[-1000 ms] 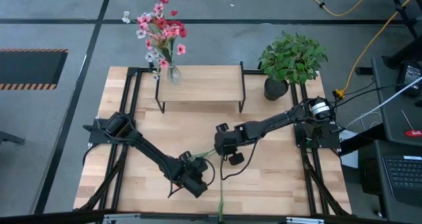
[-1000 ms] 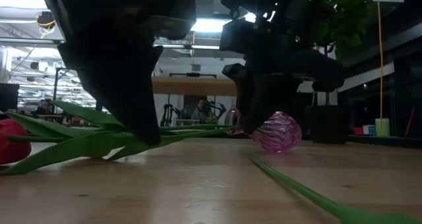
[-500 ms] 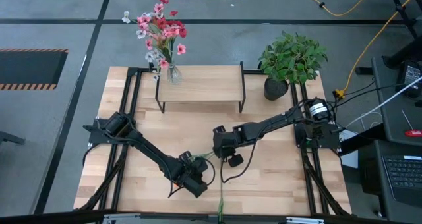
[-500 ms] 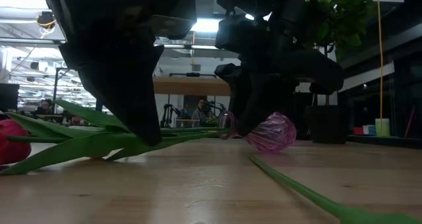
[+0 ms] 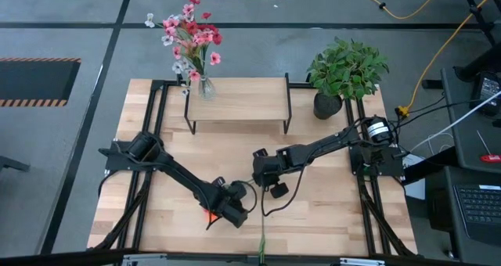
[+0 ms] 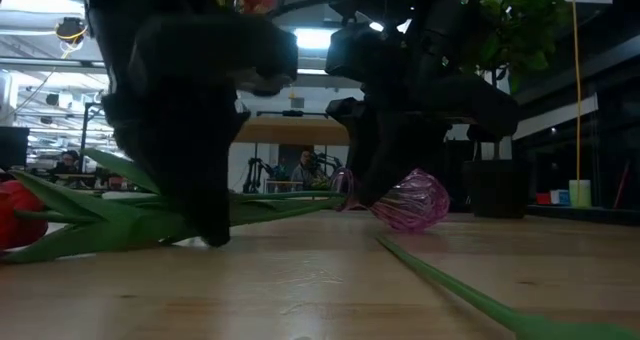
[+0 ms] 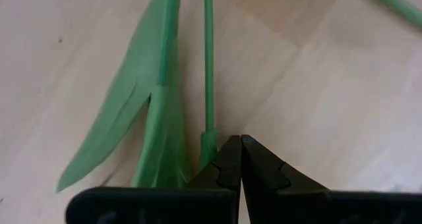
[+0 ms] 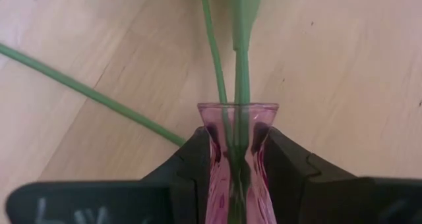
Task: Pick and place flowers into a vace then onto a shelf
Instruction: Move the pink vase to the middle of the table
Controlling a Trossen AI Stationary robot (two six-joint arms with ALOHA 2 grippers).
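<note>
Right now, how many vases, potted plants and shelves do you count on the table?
Vases: 2, a clear vase on the shelf and a pink vase in the right pincer
Potted plant: 1
Shelf: 1
Total: 4

Both arms crowd the front-centre tabletop (image 5: 329, 211), where a loose green stem (image 5: 262, 239) lies. The shelf (image 5: 239, 102) and potted plant (image 5: 344, 70) block the rear; bare wood remains between.
</note>
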